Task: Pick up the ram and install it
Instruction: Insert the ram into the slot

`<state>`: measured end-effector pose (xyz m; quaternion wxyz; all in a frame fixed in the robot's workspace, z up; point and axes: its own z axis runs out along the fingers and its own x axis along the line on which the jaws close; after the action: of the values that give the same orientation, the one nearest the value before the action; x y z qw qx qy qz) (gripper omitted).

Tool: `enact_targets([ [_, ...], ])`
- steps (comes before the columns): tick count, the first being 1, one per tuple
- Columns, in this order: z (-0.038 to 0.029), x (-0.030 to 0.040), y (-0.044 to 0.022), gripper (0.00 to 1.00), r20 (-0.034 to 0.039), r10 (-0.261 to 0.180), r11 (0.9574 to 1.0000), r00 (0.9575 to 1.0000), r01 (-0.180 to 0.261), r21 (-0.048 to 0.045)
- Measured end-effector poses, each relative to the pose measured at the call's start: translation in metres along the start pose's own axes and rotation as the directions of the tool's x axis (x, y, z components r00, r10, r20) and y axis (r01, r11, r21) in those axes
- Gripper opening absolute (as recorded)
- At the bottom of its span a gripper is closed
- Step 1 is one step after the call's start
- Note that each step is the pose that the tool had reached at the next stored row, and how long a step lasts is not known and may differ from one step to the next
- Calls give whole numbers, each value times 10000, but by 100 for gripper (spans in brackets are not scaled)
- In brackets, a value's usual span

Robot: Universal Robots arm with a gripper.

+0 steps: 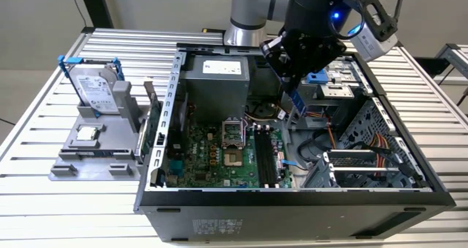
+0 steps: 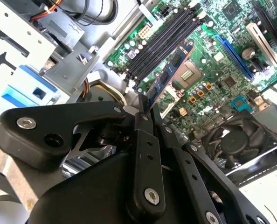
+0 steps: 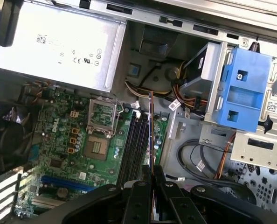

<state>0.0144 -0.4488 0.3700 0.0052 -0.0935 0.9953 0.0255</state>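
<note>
Ram (image 2: 169, 74) in the gripper's (image 2: 145, 111) tight pinch, above the motherboard (image 3: 59, 140) near its memory slots (image 3: 135, 144).

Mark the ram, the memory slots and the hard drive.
ram (image 2: 172, 67), second wrist view, middle of the blue board.
memory slots (image 3: 135, 144), first wrist view, middle of the black rows.
hard drive (image 1: 96, 92), exterior view, silver face.

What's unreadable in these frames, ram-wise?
- Gripped end of the ram: second wrist view, covered by the hand shut on it.
- Gap between the ram and the memory slots: first wrist view sees the ram edge-on, so height cannot be judged.
- Slot latches, open or closed: exterior view, too small.
</note>
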Motion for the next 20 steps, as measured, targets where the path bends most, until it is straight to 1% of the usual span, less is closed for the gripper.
enact_targets([
  [3,0,0,0,0,6,127,9999,9999,-127,2],
  [10,0,0,0,0,9,164,9999,9999,-164,2],
  [20,0,0,0,0,22,435,9991,9991,-435,5],
])
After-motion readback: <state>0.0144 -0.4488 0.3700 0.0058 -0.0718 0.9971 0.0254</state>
